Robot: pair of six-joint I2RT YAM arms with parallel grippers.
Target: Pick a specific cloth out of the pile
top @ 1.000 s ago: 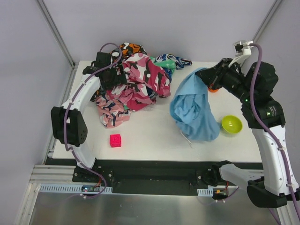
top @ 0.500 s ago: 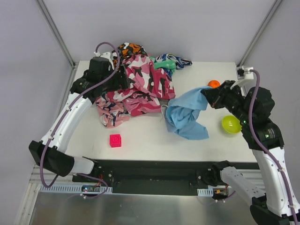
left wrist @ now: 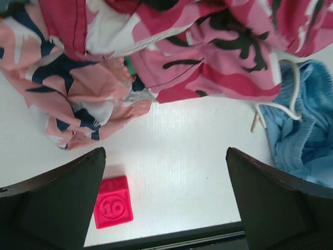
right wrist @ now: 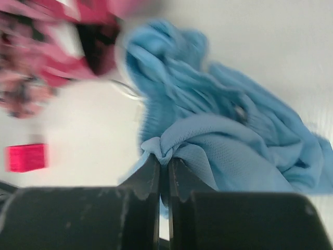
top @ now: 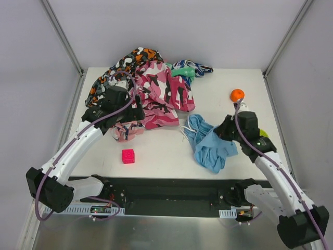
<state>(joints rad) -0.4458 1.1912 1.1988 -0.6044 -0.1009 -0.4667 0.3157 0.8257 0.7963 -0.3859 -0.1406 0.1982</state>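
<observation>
The light-blue cloth (top: 209, 141) lies crumpled on the table at front right, apart from the pile (top: 151, 91), with white drawstrings trailing to its left. My right gripper (top: 225, 131) is shut on a fold of it; in the right wrist view the fold (right wrist: 165, 148) is pinched between the jaws (right wrist: 164, 162). The cloth also shows at the right edge of the left wrist view (left wrist: 302, 130). My left gripper (top: 127, 115) is open and empty over the pile's front edge, its fingers (left wrist: 57, 200) wide apart above bare table.
A pink cube marked 10 (top: 128, 155) sits near the front left, also by my left finger in the left wrist view (left wrist: 111, 209). An orange ball (top: 237, 95) lies at back right. A yellow-green bowl (top: 264, 134) peeks from behind my right arm.
My right gripper has swung down and forward with the blue cloth, laying it on the table at front right. My left arm has drawn back from the pile toward the front.
</observation>
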